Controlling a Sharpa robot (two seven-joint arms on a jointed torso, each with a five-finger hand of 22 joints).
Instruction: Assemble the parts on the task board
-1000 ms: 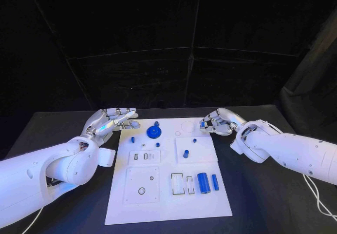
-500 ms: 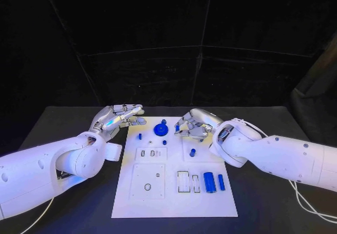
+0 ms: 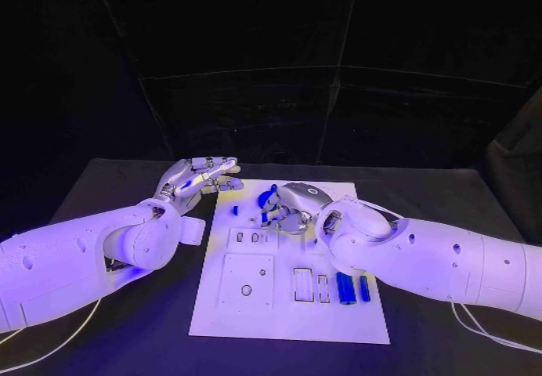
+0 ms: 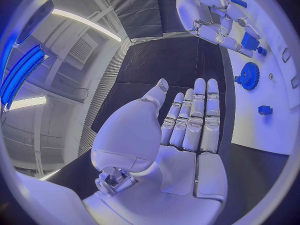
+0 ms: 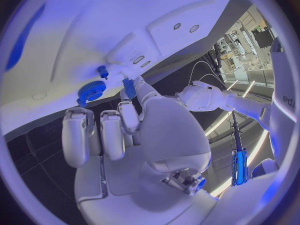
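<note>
From the head view, your right hand (image 3: 289,205) is over the far half of the task board (image 3: 271,321), fingers curled down just beside the blue gear (image 3: 266,200) that sits near the board's far edge. It seems to pinch something small and blue, but this view does not settle it. Your left hand (image 3: 204,177) hangs above the black surface (image 3: 102,188) at the board's far left corner, off the board. Two blue cylinders (image 3: 352,288) lie side by side near the board's right edge, next to empty rectangular slots.

In the left wrist view, your left hand (image 4: 181,130) is released: palm flat, fingers straight and together, nothing in it. Beyond it you see the gear (image 4: 250,76) on the white board and a small blue block (image 4: 265,110) lying loose near it, with the right hand (image 4: 212,20) further along the board.

In the right wrist view, your right hand (image 5: 119,130) holds a small blue peg (image 5: 129,88) between thumb and fingertip, the other fingers hanging free. The peg's tip is close to the board, near the gear (image 5: 92,91) and a second blue piece (image 5: 102,72) standing by it.

I judge you are mid-placement: the peg is carried, not yet seated. Next you need to line it up with its hole, bring it down straight, and let go only once it stands on its own.
</note>
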